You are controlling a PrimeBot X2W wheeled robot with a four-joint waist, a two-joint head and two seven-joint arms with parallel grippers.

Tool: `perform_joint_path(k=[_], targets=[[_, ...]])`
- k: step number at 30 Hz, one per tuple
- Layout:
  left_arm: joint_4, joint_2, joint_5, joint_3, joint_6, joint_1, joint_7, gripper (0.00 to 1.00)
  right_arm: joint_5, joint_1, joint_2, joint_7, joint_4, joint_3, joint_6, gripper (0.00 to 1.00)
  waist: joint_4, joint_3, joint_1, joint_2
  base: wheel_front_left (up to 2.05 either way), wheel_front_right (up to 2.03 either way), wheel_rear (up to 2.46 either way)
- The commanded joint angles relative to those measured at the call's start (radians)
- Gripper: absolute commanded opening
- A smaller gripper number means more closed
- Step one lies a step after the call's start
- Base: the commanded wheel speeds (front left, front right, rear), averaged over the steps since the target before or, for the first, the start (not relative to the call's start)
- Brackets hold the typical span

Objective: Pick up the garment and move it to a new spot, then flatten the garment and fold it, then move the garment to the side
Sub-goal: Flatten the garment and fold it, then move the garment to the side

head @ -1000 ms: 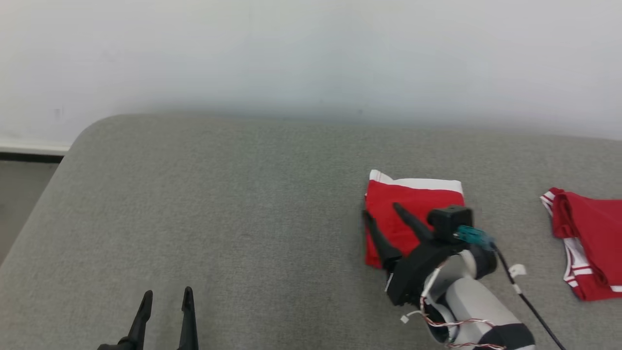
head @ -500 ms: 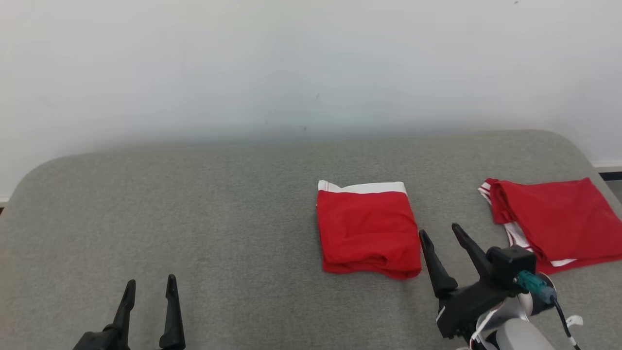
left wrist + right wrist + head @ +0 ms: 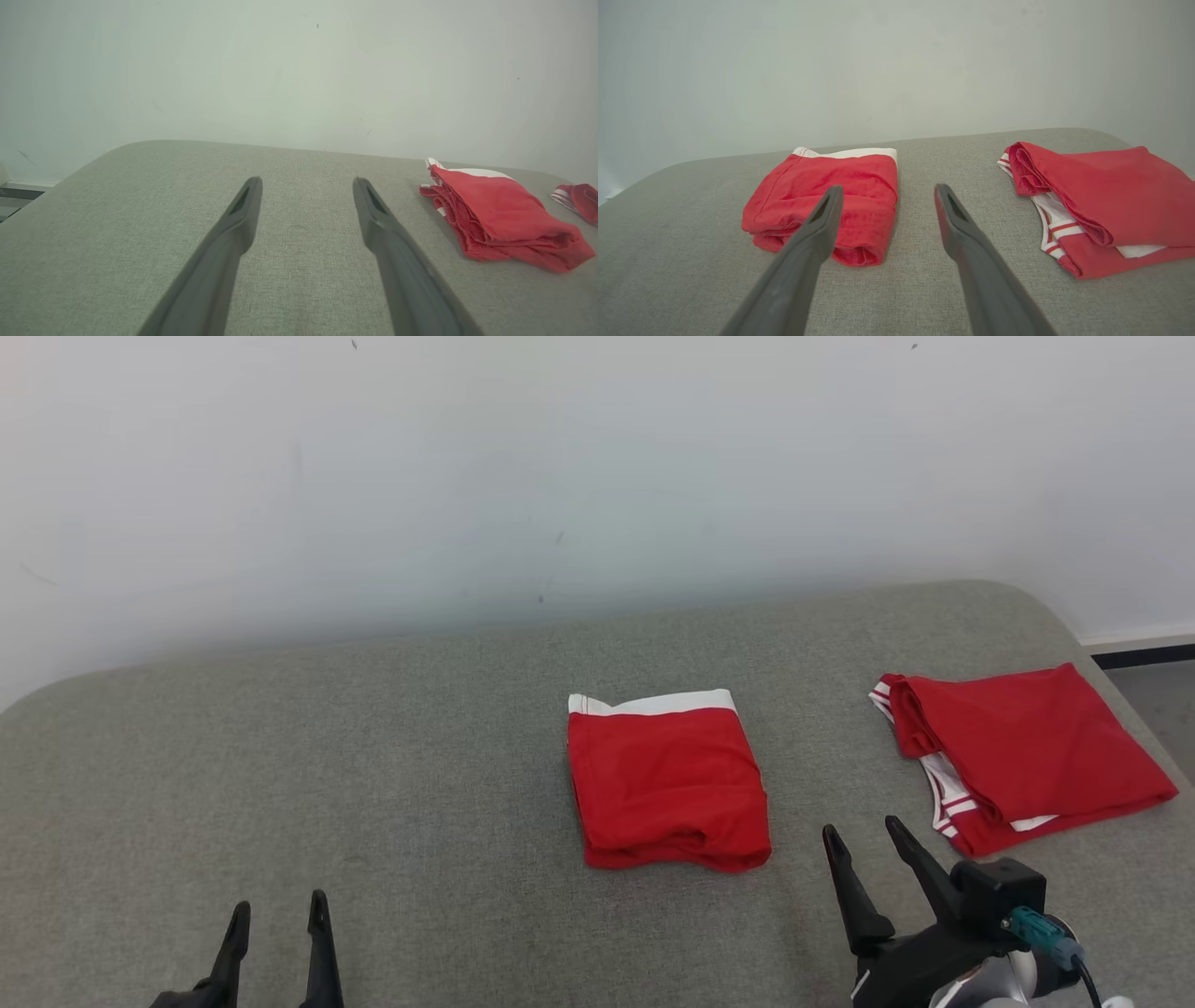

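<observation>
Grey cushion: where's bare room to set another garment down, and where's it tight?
Widest free patch: the grey cushion left of the folded red garment, from the left gripper back to the wall. Narrower bare strip between that garment and the striped red garment, right gripper at its near end. Crowded: the right edge.

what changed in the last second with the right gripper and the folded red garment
The right gripper has drawn back off the folded red garment: its open fingers were over it, now they stand clear of its near right corner, empty. The head camera also turned, shifting the whole picture. Unchanged: the garment lies folded on the grey cushion, the second red garment to its right, the left gripper open.
</observation>
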Motion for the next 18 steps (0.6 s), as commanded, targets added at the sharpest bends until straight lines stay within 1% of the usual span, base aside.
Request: perform_joint_path(k=[1, 18], targets=[[0.003, 0.001, 0.006, 0.005, 0.003, 0.013, -0.002, 1.0, -0.002, 0.015, 0.005, -0.003, 0.0, -0.009, -0.003, 1.0, 0.0, -0.002, 0.0, 0.0, 0.0, 0.0, 0.0], [0.0, 0.0, 0.007, 0.002, 0.011, 0.022, -0.002, 1.0, -0.009, 0.051, 0.027, 0.011, -0.017, -0.044, -0.003, 1.0, 0.008, -0.009, 0.0, 0.0, 0.0, 0.0, 0.0]])
